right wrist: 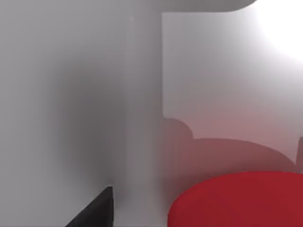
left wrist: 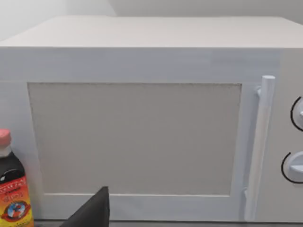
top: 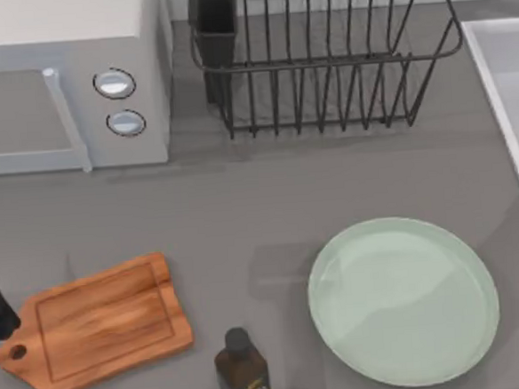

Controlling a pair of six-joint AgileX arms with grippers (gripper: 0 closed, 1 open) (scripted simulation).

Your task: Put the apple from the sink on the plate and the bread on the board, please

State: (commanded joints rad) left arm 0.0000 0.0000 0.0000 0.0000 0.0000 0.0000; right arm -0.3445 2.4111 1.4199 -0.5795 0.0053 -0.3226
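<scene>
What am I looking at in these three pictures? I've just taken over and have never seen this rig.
It is a pair of AgileX arms at a simulated kitchen counter. The top view looks down on a wooden board, a mint-green plate, a dark bottle, a microwave, a wire dish rack and the sink at the right edge. The left wrist camera faces the microwave door and a sauce bottle. The right wrist camera is close above the red apple inside the pale sink. Nothing is visibly held.
</scene>
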